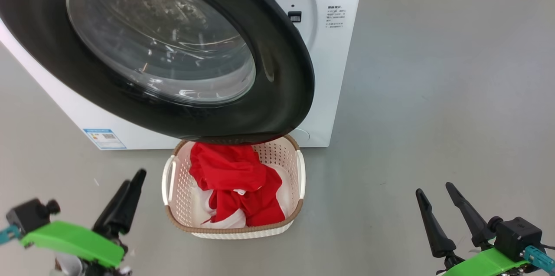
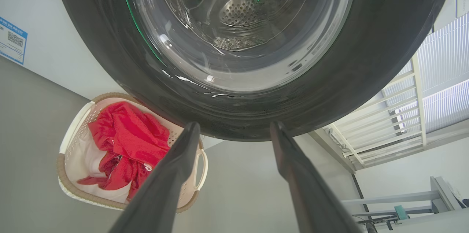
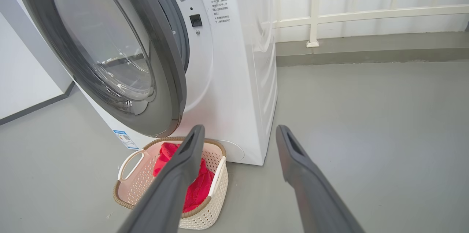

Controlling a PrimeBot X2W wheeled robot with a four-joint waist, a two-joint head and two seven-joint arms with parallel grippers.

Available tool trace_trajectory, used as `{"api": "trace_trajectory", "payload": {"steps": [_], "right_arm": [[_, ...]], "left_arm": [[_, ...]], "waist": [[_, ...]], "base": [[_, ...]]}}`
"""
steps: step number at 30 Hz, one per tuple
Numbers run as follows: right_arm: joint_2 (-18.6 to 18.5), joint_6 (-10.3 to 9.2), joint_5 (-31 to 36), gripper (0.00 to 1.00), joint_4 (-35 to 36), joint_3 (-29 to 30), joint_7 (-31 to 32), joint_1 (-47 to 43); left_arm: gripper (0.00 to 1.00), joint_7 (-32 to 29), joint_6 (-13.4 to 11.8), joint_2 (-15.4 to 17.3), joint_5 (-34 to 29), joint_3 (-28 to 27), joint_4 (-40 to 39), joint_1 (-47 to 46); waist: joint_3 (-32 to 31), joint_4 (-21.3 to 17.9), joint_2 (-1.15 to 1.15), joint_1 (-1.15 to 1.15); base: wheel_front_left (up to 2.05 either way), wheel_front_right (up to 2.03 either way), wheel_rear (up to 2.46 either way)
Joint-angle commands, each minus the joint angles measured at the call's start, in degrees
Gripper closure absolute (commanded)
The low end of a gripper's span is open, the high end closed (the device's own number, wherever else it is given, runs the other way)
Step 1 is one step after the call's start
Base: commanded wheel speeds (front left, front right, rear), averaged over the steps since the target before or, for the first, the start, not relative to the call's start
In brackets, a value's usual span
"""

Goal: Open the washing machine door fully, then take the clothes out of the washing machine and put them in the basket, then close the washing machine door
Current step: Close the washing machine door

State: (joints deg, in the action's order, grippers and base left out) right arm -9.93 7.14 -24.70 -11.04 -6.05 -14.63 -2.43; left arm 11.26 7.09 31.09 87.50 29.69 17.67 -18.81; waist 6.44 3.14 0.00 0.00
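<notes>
Squarely between left pincer [image 1: 133,178] and right pincer [image 1: 433,189], both spread and empty: the basket [image 1: 234,229] of clothes [image 1: 234,180], touching neither.

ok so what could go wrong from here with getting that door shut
1. The washing machine door stands ajar, as the right wrist view shows. A light or off-centre push from the open left gripper might leave it unlatched.
2. The basket sits on the floor right under the door's lower rim. An arm reaching low could knock it and spill the clothes, which are heaped near its rim.
</notes>
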Motion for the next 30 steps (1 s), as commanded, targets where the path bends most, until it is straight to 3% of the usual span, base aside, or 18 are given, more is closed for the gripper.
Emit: {"api": "trace_trajectory", "payload": {"steps": [1,9,13,24,30], "right_arm": [[-1.0,0.35,-0.22,0.0,1.39,-0.76,-0.37,0.01],[-0.84,0.35,-0.16,0.0,1.45,0.29,-0.37,-1.43],[-0.82,0.35,-0.29,0.0,1.58,0.89,-0.37,-2.06],[-0.66,0.35,-0.21,0.0,1.68,1.93,-0.37,-2.92],[-0.31,0.35,-0.19,0.0,1.64,2.25,-0.37,-3.23]], "left_arm": [[0.0,0.86,0.4,2.7,-0.7,-2.27,-0.42,-0.46],[0.0,3.34,0.4,0.9,-3.89,-2.22,2.3,4.24],[0.0,3.67,0.4,0.11,-8.62,-2.15,4.75,6.05],[0.0,3.73,0.4,-7.15,-21.94,-12.37,6.18,11.64],[0.0,3.74,0.4,-9.89,-32.22,-16.94,5.96,13.73]], "waist": [[-0.1,-0.11,0.0,0.0],[-1.27,-1.16,0.0,0.0],[-1.45,-1.65,0.0,0.0],[-1.86,-2.96,0.0,0.0],[-2.0,-3.39,0.0,0.0]], "base": [[0.0,0.0,0.0],[0.0,0.0,0.0],[0.0,0.0,0.0],[0.0,0.0,0.0],[0.0,0.0,0.0]]}}
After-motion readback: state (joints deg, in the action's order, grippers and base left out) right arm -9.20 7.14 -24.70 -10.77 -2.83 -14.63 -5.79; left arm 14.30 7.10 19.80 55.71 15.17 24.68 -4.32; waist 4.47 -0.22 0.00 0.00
